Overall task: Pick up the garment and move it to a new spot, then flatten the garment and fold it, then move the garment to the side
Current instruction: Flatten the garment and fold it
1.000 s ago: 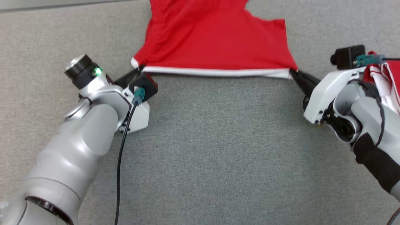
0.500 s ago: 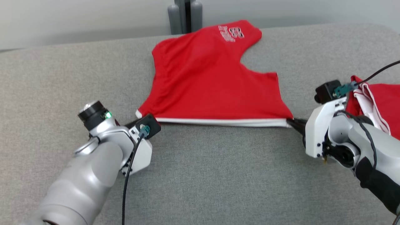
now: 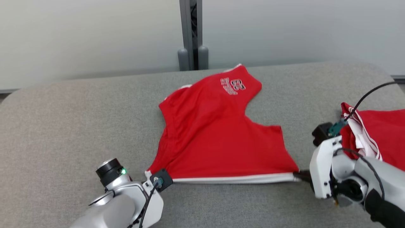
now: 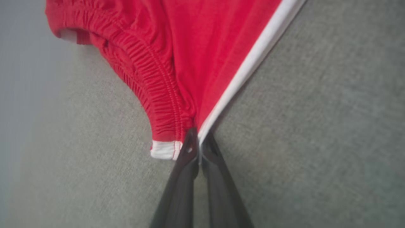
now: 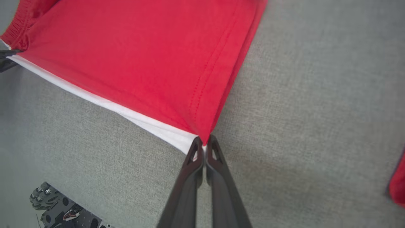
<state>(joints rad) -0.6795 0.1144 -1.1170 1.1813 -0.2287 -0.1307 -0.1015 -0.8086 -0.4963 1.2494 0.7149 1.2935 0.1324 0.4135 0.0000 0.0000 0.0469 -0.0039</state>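
Grey woven cloth covers the table (image 3: 63, 110), which has rounded far corners and stands before a pale wall (image 3: 79, 31) with a grey post (image 3: 190, 34). A red garment (image 3: 215, 136) lies flat at the table's middle. It is smooth knit with a white stripe along its near edge, a gathered elastic band down its left side and pale lettering near the far end. The left fingers (image 4: 183, 171) are pressed together, pinching the near left corner where band and stripe meet. The right fingers (image 5: 186, 180) are likewise pressed together on the near right corner, at the stitched hem. The stripe runs taut between the two grips. A second red garment (image 3: 379, 133) with white stripes lies bunched at the table's right edge, just beyond the right wrist and apart from the first.
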